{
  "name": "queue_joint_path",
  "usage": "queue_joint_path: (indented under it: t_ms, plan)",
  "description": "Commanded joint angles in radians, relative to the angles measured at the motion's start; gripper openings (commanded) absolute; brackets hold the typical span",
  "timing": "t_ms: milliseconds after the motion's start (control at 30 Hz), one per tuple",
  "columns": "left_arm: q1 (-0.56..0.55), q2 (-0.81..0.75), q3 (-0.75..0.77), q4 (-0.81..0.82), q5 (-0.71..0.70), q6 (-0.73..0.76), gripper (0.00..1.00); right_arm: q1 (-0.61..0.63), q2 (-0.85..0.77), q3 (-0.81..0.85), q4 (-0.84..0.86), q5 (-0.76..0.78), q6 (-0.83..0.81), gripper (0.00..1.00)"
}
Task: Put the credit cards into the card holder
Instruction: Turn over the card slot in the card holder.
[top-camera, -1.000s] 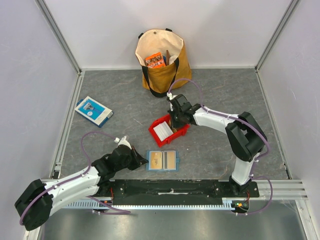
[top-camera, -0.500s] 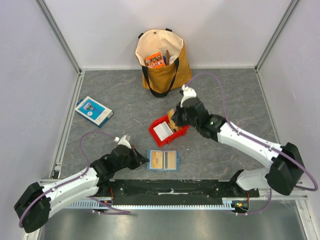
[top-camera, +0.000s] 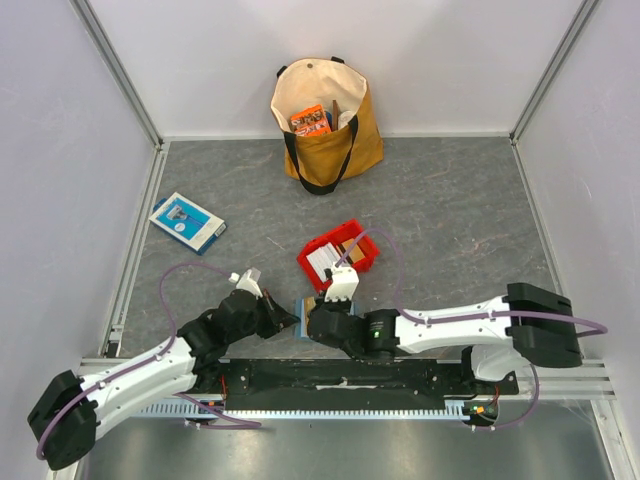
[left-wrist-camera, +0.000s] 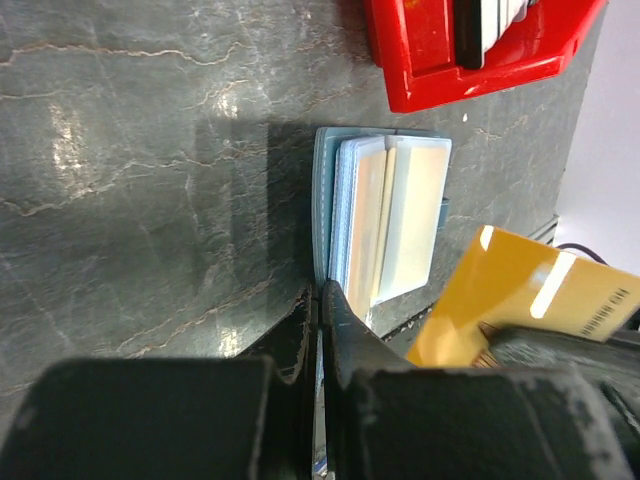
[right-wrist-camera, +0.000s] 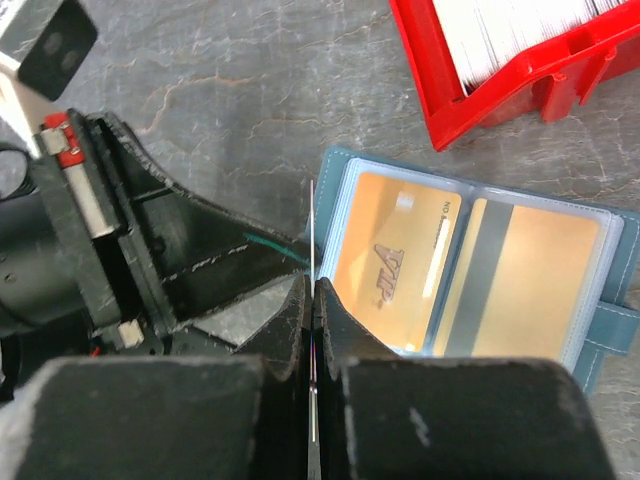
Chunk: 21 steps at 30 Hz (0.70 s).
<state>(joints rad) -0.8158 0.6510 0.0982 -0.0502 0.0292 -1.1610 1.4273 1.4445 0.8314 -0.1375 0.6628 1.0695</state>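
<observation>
Shows a dark grey stone-patterned table with 2 robot arms bolted at its near edge.

Nearest, reaching in from the left: the left gripper, fingers pressed together and pinching the left edge of a small teal-blue folding wallet. Wallet lying open and flat close to the table's front edge, between the 2 arms, mostly hidden under the right arm in the overhead view. Holds 2 gold plastic cards side by side behind clear pockets on its inner faces.

Over the wallet's left side, stretching low across from the right: the right gripper, fingers closed on 1 thin yellow-orange plastic card. Appears in the right wrist view only as a thin pale line, edge-on, just beside the left gripper's tips. Cannot tell whether this card touches the wallet.

Just beyond the wallet: a small red plastic bin holding a row of white cards standing on edge.

Further back on the left, well apart from the rest: a flat blue-and-white box.

Farthest, against the back wall: an open tan canvas tote bag with black handles and an orange packet inside.
</observation>
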Motion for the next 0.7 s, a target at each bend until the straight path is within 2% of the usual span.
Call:
queue_joint_path:
  t_ms: [0, 533, 667]
  plan:
    - [-0.003, -0.025, 0.017, 0.016, 0.014, -0.005, 0.02, 0.012, 0.062, 0.063, 0.026, 0.188, 0.130, 0.00]
    - [-0.002, -0.036, 0.015, 0.012, 0.018, -0.008, 0.02, 0.009, 0.159, 0.107, 0.065, 0.190, 0.095, 0.00]
    - [-0.002, -0.040, 0.014, 0.012, 0.017, -0.008, 0.02, 0.005, 0.168, 0.104, 0.024, 0.199, 0.099, 0.00]
